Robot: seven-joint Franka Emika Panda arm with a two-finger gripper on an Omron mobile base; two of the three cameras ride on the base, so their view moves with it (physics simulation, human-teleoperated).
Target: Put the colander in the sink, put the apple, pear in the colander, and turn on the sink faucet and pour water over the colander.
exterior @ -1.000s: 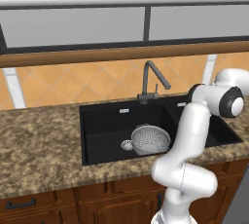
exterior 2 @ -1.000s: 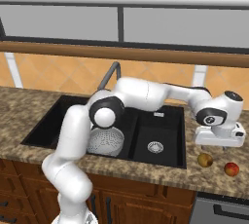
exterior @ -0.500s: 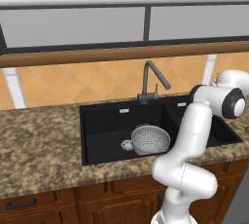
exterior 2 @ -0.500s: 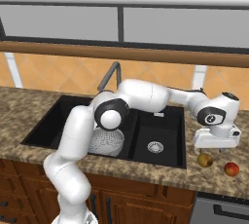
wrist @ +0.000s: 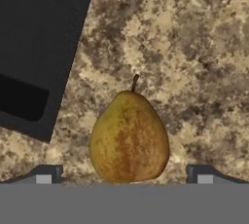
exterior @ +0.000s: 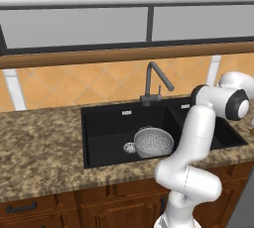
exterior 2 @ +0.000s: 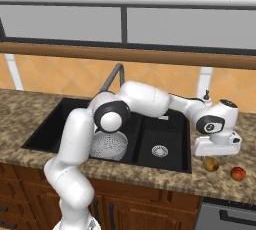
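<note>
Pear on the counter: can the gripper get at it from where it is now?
Probably yes. The gripper hangs open right above the pear, which lies alone on the counter between the fingertips. The apple sits apart to one side, and nothing covers the pear.

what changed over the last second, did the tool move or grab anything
The tool has come down toward the pear on the counter right of the sink, and now hangs just above it, open, the pear between its fingertips. Nothing grabbed. The apple, the colander in the sink and the faucet stayed put.
</note>
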